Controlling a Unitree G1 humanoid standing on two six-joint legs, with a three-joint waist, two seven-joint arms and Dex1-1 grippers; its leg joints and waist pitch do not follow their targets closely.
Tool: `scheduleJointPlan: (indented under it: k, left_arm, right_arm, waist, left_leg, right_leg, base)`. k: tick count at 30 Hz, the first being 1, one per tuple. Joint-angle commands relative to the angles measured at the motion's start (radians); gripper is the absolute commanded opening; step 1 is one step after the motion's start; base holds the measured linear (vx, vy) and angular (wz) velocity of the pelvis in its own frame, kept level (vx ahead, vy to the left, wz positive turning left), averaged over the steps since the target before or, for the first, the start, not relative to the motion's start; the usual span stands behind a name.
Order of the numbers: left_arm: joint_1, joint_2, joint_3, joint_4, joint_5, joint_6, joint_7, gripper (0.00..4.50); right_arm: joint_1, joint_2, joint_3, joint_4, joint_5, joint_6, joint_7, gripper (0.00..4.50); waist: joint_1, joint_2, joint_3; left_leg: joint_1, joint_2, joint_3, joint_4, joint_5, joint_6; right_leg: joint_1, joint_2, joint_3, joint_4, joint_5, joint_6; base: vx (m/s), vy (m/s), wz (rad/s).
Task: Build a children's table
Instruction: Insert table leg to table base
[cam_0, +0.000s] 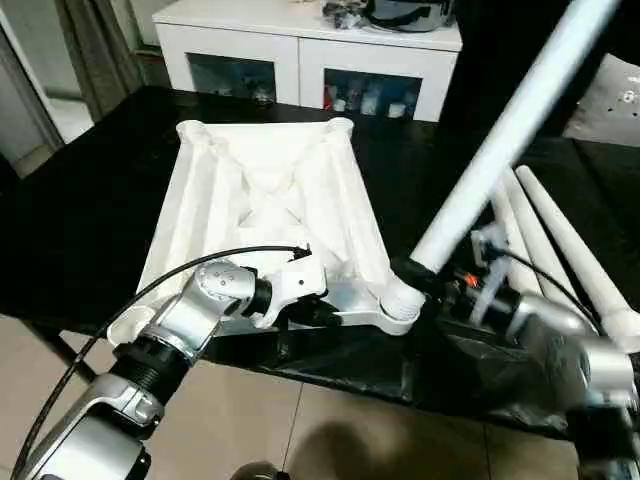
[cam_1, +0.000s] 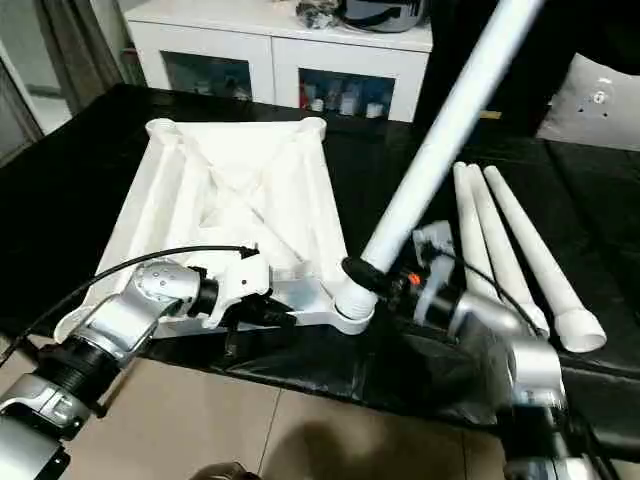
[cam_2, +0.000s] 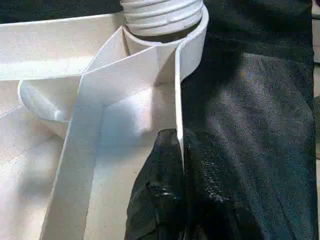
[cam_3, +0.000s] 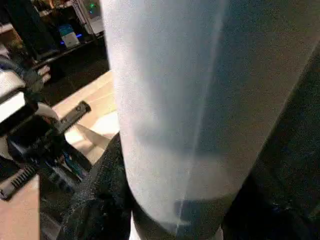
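Observation:
The children's table top (cam_0: 260, 190) lies upside down on the black-covered work table, ribs facing up. My left gripper (cam_2: 181, 175) is shut on the thin rim (cam_2: 179, 100) of its near edge, close to the near right corner socket (cam_0: 400, 300). One white leg (cam_0: 500, 140) leans up and to the right, and its threaded end (cam_2: 162, 12) sits in that socket. My right gripper (cam_0: 425, 280) is shut on this leg just above the socket, with its black fingers (cam_3: 100, 200) wrapped round the tube (cam_3: 190, 100).
Three more white legs (cam_1: 510, 240) lie side by side on the black cover to the right of the top. A white cabinet (cam_0: 300, 50) with glass doors stands behind the work table. The table's near edge (cam_0: 330, 375) runs just beneath my forearms, above a tiled floor.

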Motion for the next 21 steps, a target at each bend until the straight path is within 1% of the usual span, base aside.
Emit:
scheduleJointPlan:
  k: [1, 2, 3, 4, 5, 6, 7, 8, 9, 10, 11, 13, 14, 17, 18, 19, 20, 21]
  left_arm:
    - [0.003, 0.002, 0.017, 0.008, 0.016, 0.007, 0.024, 0.00]
    - [0.004, 0.002, 0.016, 0.008, 0.016, 0.006, 0.025, 0.00]
    - [0.004, 0.002, 0.016, 0.008, 0.016, 0.006, 0.025, 0.00]
    - [0.005, 0.002, 0.015, 0.007, 0.018, 0.005, 0.024, 0.00]
    - [0.008, 0.002, 0.012, 0.004, 0.020, 0.005, 0.024, 0.00]
    - [0.008, 0.002, 0.012, 0.003, 0.021, 0.004, 0.024, 0.00]
    - [0.008, 0.002, 0.012, 0.003, 0.021, 0.004, 0.024, 0.00]
    - [0.010, 0.002, 0.010, 0.001, 0.024, 0.002, 0.022, 0.00]
    - [0.011, 0.003, 0.008, 0.000, 0.026, 0.000, 0.021, 0.00]
    - [0.011, 0.004, 0.006, 0.000, 0.028, -0.001, 0.020, 0.00]
    - [0.010, 0.005, 0.005, 0.001, 0.031, -0.003, 0.019, 0.00]
    - [0.008, 0.006, 0.004, 0.003, 0.033, -0.006, 0.019, 0.00]
    - [-0.001, 0.011, 0.001, 0.008, 0.037, -0.012, 0.010, 0.00]
    - [-0.007, 0.017, -0.003, 0.014, 0.041, -0.020, -0.002, 0.00]
    - [-0.012, 0.019, -0.005, 0.020, 0.042, -0.024, -0.007, 0.00]
    - [-0.017, 0.019, -0.005, 0.024, 0.043, -0.026, -0.010, 0.00]
    - [-0.024, 0.018, -0.006, 0.031, 0.043, -0.028, -0.015, 0.00]
    - [-0.029, 0.019, -0.007, 0.035, 0.043, -0.030, -0.021, 0.00]
  right_arm:
    - [0.032, -0.021, 0.049, 0.018, -0.105, -0.026, -0.038, 1.88]
    - [0.030, -0.024, 0.054, 0.014, -0.114, -0.031, -0.043, 1.88]
    - [0.030, -0.024, 0.054, 0.014, -0.114, -0.031, -0.043, 1.88]
    - [0.028, -0.027, 0.062, 0.014, -0.127, -0.045, -0.043, 1.88]
    - [0.026, -0.037, 0.086, 0.012, -0.143, -0.071, -0.022, 1.88]
    - [0.026, -0.040, 0.092, 0.011, -0.146, -0.077, -0.016, 1.88]
    - [0.026, -0.040, 0.092, 0.011, -0.146, -0.077, -0.016, 1.88]
    - [0.030, -0.047, 0.114, 0.017, -0.166, -0.096, -0.005, 1.88]
    - [0.029, -0.052, 0.129, 0.024, -0.183, -0.106, -0.001, 1.88]
    - [0.028, -0.055, 0.139, 0.029, -0.194, -0.112, 0.001, 1.88]
    - [0.027, -0.059, 0.152, 0.034, -0.205, -0.116, 0.005, 1.88]
    - [0.027, -0.063, 0.163, 0.035, -0.213, -0.116, 0.010, 1.88]
    - [0.019, -0.067, 0.186, 0.045, -0.218, -0.108, 0.034, 1.88]
    - [0.004, -0.070, 0.213, 0.062, -0.226, -0.102, 0.052, 1.88]
    - [-0.005, -0.073, 0.228, 0.072, -0.229, -0.102, 0.065, 1.88]
    - [-0.012, -0.073, 0.236, 0.078, -0.231, -0.097, 0.070, 1.88]
    - [-0.020, -0.072, 0.243, 0.084, -0.230, -0.087, 0.079, 1.88]
    - [-0.024, -0.074, 0.252, 0.088, -0.232, -0.084, 0.092, 1.88]
  waist:
    - [-0.002, 0.005, -0.052]
    - [-0.005, 0.003, -0.051]
    - [-0.005, 0.004, -0.050]
    - [-0.007, 0.005, -0.047]
    - [-0.008, 0.006, -0.044]
    - [-0.010, 0.005, -0.044]
    - [-0.010, 0.005, -0.046]
    - [-0.011, 0.006, -0.046]
    - [-0.011, 0.004, -0.048]
    - [-0.012, 0.005, -0.048]
    - [-0.014, 0.004, -0.047]
    - [-0.015, 0.005, -0.045]
    - [-0.015, 0.006, -0.045]
    - [-0.018, 0.010, -0.044]
    - [-0.020, 0.008, -0.044]
    - [-0.020, 0.010, -0.044]
    - [-0.020, 0.009, -0.042]
    - [-0.020, 0.006, -0.044]
  left_leg:
    - [0.019, 0.139, -0.070, -0.102, -0.340, -0.048]
    - [0.020, 0.137, -0.070, -0.102, -0.347, -0.045]
    - [0.021, 0.137, -0.070, -0.102, -0.349, -0.043]
    - [0.022, 0.136, -0.071, -0.101, -0.364, -0.041]
    - [0.023, 0.136, -0.072, -0.102, -0.378, -0.041]
    - [0.028, 0.136, -0.075, -0.103, -0.399, -0.045]
    - [0.028, 0.137, -0.075, -0.105, -0.398, -0.044]
    - [0.027, 0.138, -0.076, -0.107, -0.395, -0.043]
    - [0.024, 0.140, -0.076, -0.109, -0.385, -0.041]
    - [0.021, 0.142, -0.075, -0.111, -0.382, -0.042]
    - [0.020, 0.140, -0.075, -0.112, -0.379, -0.043]
    - [0.023, 0.140, -0.076, -0.111, -0.393, -0.042]
    - [0.024, 0.141, -0.077, -0.111, -0.401, -0.041]
    - [0.026, 0.141, -0.078, -0.114, -0.424, -0.050]
    - [0.026, 0.140, -0.077, -0.114, -0.431, -0.049]
    - [0.028, 0.140, -0.078, -0.113, -0.434, -0.051]
    - [0.027, 0.140, -0.078, -0.114, -0.436, -0.050]
    - [0.029, 0.139, -0.077, -0.113, -0.432, -0.047]
  right_leg:
    - [0.027, -0.154, 0.088, -0.105, -0.415, -0.153]
    - [0.025, -0.153, 0.088, -0.108, -0.442, -0.148]
    - [0.025, -0.154, 0.088, -0.110, -0.455, -0.145]
    - [0.023, -0.154, 0.088, -0.115, -0.491, -0.137]
    - [0.022, -0.153, 0.087, -0.118, -0.517, -0.130]
    - [0.021, -0.153, 0.085, -0.122, -0.553, -0.115]
    - [0.021, -0.153, 0.086, -0.123, -0.551, -0.110]
    - [0.022, -0.152, 0.087, -0.122, -0.540, -0.112]
    - [0.024, -0.151, 0.086, -0.117, -0.509, -0.119]
    - [0.023, -0.151, 0.087, -0.114, -0.480, -0.126]
    - [0.025, -0.151, 0.088, -0.113, -0.472, -0.131]
    - [0.024, -0.153, 0.089, -0.115, -0.485, -0.135]
    - [0.024, -0.154, 0.089, -0.116, -0.496, -0.135]
    - [0.023, -0.152, 0.089, -0.116, -0.497, -0.135]
    - [0.022, -0.152, 0.089, -0.119, -0.500, -0.136]
    - [0.021, -0.152, 0.089, -0.118, -0.502, -0.137]
    - [0.021, -0.152, 0.089, -0.120, -0.506, -0.136]
    - [0.022, -0.154, 0.090, -0.121, -0.510, -0.135]
  base:
    - [0.000, 0.000, 0.00]
    - [0.000, 0.000, 0.00]
    - [0.000, 0.000, 0.00]
    - [0.000, 0.000, 0.00]
    - [0.000, 0.000, 0.00]
    - [0.000, 0.000, 0.00]
    - [0.000, 0.000, 0.00]
    - [0.000, 0.000, 0.00]
    - [0.000, 0.000, 0.00]
    - [0.000, 0.000, 0.00]
    - [0.000, 0.000, 0.00]
    - [0.000, 0.000, 0.00]
    - [0.000, 0.000, 0.00]
    - [0.000, 0.000, 0.00]
    - [0.000, 0.000, 0.00]
    - [0.000, 0.000, 0.00]
    - [0.000, 0.000, 0.00]
    - [0.000, 0.000, 0.00]
